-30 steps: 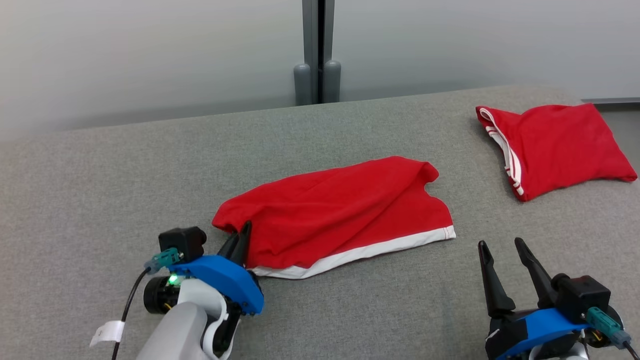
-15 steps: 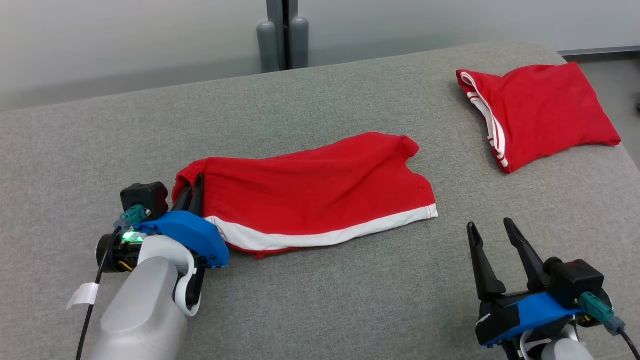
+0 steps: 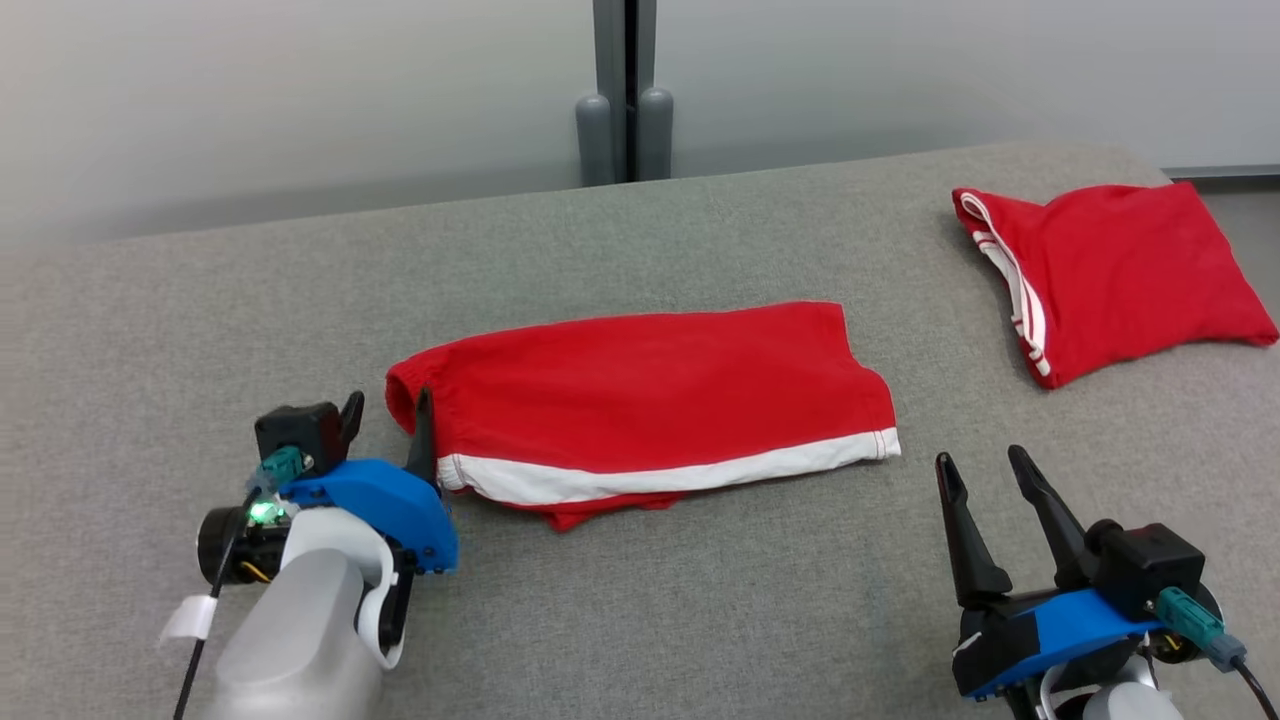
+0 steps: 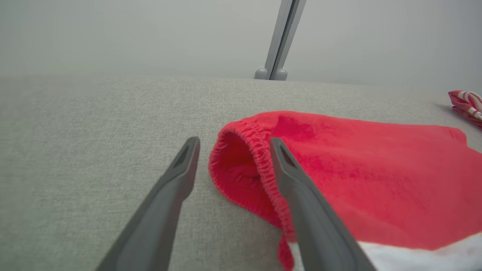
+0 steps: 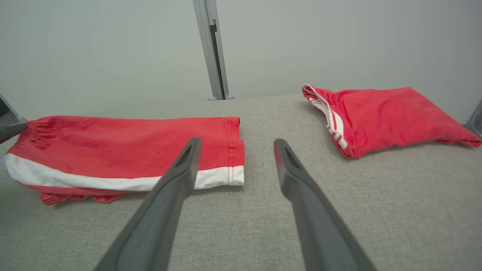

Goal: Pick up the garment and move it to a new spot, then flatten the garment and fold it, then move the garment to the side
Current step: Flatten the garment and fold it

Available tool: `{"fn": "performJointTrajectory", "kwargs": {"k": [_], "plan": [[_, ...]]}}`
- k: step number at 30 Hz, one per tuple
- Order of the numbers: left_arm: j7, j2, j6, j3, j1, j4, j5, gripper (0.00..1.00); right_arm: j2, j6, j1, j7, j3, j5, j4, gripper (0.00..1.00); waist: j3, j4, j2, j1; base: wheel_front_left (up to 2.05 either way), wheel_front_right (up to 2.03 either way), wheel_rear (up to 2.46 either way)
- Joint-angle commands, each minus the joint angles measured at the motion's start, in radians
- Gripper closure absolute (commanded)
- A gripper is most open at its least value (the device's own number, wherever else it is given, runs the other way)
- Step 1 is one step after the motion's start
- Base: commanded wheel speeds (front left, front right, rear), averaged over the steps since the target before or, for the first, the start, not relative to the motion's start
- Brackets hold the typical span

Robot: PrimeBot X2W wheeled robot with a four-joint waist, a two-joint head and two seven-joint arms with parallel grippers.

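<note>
The garment [image 3: 650, 390] is a pair of red shorts with a white stripe along its near edge, lying folded in half lengthwise in the middle of the grey surface. My left gripper [image 3: 388, 400] stands open at its left, elastic-waistband end. In the left wrist view the gathered waistband [image 4: 260, 158] sits between the fingers, and the right finger [image 4: 301, 195] lies over the cloth without gripping it. My right gripper [image 3: 979, 457] is open at the lower right, apart from the garment's right hem [image 5: 233, 150], with nothing between its fingers.
A second red garment [image 3: 1110, 270] with white stripes lies folded at the far right of the grey padded surface [image 3: 700, 620]. A grey post [image 3: 625, 90] stands behind the surface against a pale wall. The surface's right edge is close to the folded piece.
My left gripper has opened and let go of the waistband after drawing it leftward. The garment now lies flatter and straighter. The head camera has shifted between frames.
</note>
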Motion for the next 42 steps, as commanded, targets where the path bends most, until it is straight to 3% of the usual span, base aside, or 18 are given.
{"fn": "performJointTrajectory", "kwargs": {"k": [1, 7, 16, 20, 27, 42], "plan": [[-0.007, -0.003, -0.007, 0.002, 0.023, -0.001, -0.002, 0.00, -0.002, 0.000, 0.012, 0.001, -0.004, 0.001, 0.002, 0.00, -0.009, 0.005, -0.0001, 0.0000, 0.00, 0.00, 0.00], [-0.025, 0.010, -0.028, 0.027, 0.119, -0.094, -0.003, 0.00, -0.001, 0.000, 0.041, 0.006, -0.027, -0.008, -0.005, 0.00, -0.063, 0.041, -0.0001, 0.0000, 0.00, 0.00, 0.00], [-0.026, 0.047, -0.026, 0.144, 0.384, -0.510, 0.103, 0.00, -0.002, 0.000, 0.079, 0.013, -0.079, -0.004, -0.003, 0.00, -0.124, 0.090, -0.0001, 0.0000, 0.00, 0.00, 0.00], [-0.026, 0.048, -0.028, 0.179, 0.486, -0.620, 0.146, 0.00, -0.002, 0.000, 0.094, 0.017, -0.106, 0.008, 0.012, 0.00, -0.147, 0.108, -0.0001, 0.0000, 0.00, 0.00, 0.00], [-0.026, 0.047, -0.023, 0.231, 0.584, -0.682, 0.191, 0.00, -0.002, 0.000, 0.113, 0.028, -0.139, 0.001, 0.031, 0.00, -0.170, 0.123, -0.0001, 0.0000, 0.00, 0.00, 0.00], [-0.015, 0.063, -0.020, 0.235, 0.565, -0.607, 0.175, 0.00, -0.002, 0.000, 0.131, 0.028, -0.124, -0.011, 0.027, 0.00, -0.181, 0.101, -0.0001, 0.0000, 0.00, 0.00, 0.00]]}}
